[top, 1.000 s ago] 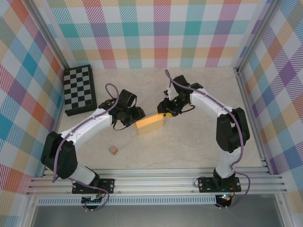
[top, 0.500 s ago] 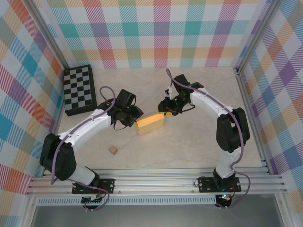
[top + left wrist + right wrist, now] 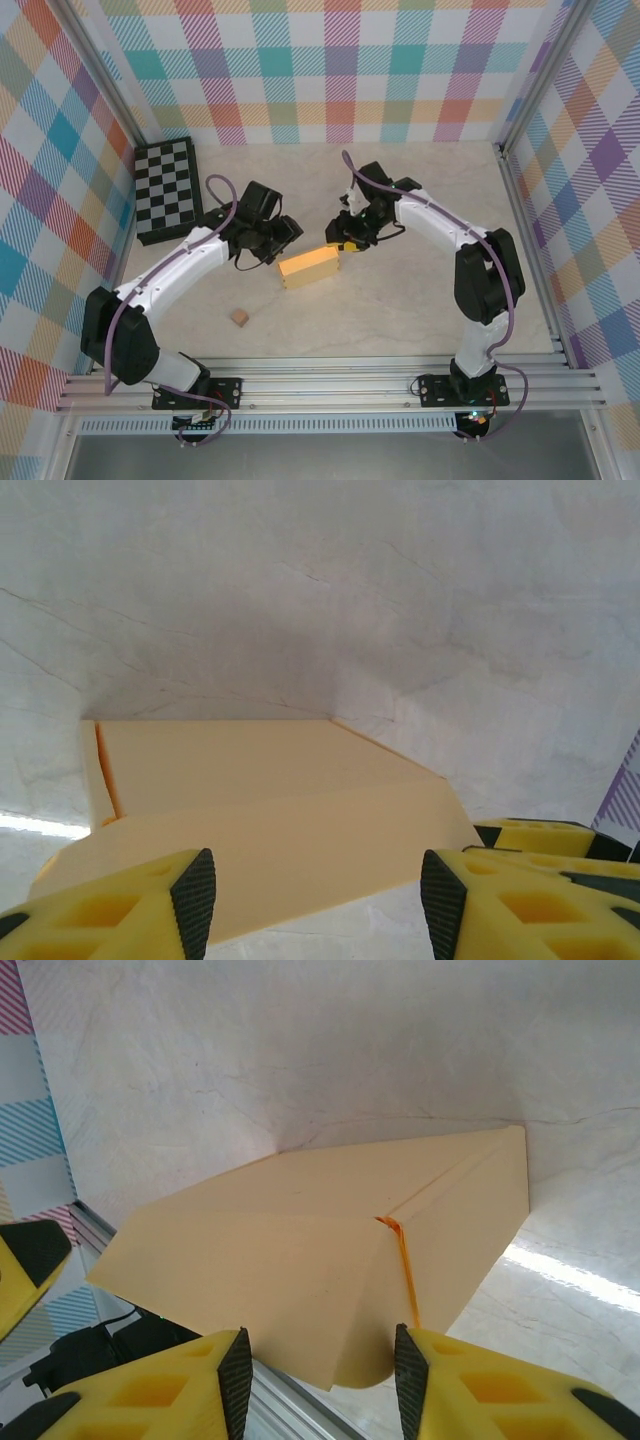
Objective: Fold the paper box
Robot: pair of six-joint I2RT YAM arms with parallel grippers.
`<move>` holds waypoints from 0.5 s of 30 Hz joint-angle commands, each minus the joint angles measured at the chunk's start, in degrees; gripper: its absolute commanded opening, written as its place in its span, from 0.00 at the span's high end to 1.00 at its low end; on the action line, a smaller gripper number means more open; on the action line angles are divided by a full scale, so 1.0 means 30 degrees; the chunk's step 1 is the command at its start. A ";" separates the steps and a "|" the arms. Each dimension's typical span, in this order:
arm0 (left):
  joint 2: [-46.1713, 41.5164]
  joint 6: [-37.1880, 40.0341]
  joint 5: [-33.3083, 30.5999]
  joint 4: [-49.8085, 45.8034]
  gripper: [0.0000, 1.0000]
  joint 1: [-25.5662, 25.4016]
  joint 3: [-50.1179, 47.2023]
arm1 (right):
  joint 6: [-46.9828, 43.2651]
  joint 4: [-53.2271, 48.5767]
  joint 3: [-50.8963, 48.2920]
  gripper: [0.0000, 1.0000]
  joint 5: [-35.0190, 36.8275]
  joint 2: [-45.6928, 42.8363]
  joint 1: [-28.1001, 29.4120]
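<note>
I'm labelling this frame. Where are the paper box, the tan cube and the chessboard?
paper box (image 3: 309, 266): top view, middle of its upper face.
tan cube (image 3: 240, 317): top view, its top face.
chessboard (image 3: 168, 189): top view, centre of the checkered surface.

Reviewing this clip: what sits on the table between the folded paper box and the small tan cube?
Nothing: in the top external view, bare marbled tabletop runs from the paper box down to the tan cube.

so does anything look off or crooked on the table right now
The paper box lies askew on the table, one flap lifted rather than flat, between the open left gripper and open right gripper. A small tan cube sits stray near the front, and a chessboard lies far left.
</note>
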 commanded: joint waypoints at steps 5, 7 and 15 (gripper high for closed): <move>-0.1913 0.2878 -0.1486 -0.3426 0.37 0.0713 -0.0169 | 0.0159 -0.0493 0.0075 0.54 0.0419 -0.0438 0.0060; -0.2273 0.3303 -0.2026 -0.3871 0.32 0.0771 -0.0271 | 0.0085 -0.0606 0.0168 0.53 0.0519 -0.0490 0.0064; -0.2957 0.0734 0.1417 -0.0641 0.32 0.0542 -0.3284 | -0.0006 -0.0683 0.0230 0.53 0.0420 -0.0443 0.0066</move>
